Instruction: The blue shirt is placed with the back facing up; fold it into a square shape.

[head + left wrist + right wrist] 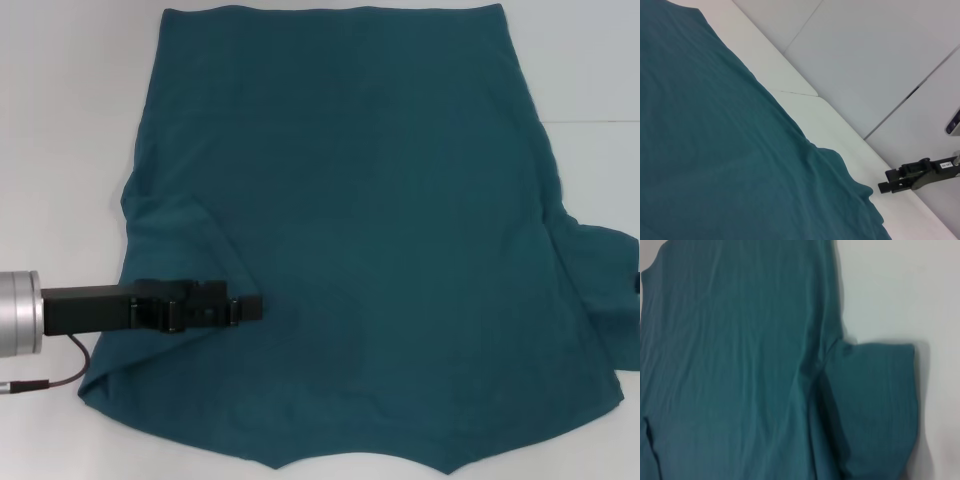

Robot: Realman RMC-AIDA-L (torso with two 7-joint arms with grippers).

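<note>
The blue shirt (360,250) lies spread on the white table (60,120), plain side up, hem at the far edge and neck at the near edge. My left gripper (250,308) reaches in from the left and hovers low over the shirt's left shoulder, where the left sleeve (170,235) lies folded inward. The left wrist view shows the shirt (715,150) filling most of the picture. The right sleeve (875,405) sticks out flat beside the shirt's body (740,365). My right gripper (883,187) sits off the shirt's right edge, near that sleeve.
White table surface (580,70) borders the shirt on both sides. A seam in the tabletop (800,92) runs beside the cloth. A cable (60,380) hangs from the left wrist near the shirt's left corner.
</note>
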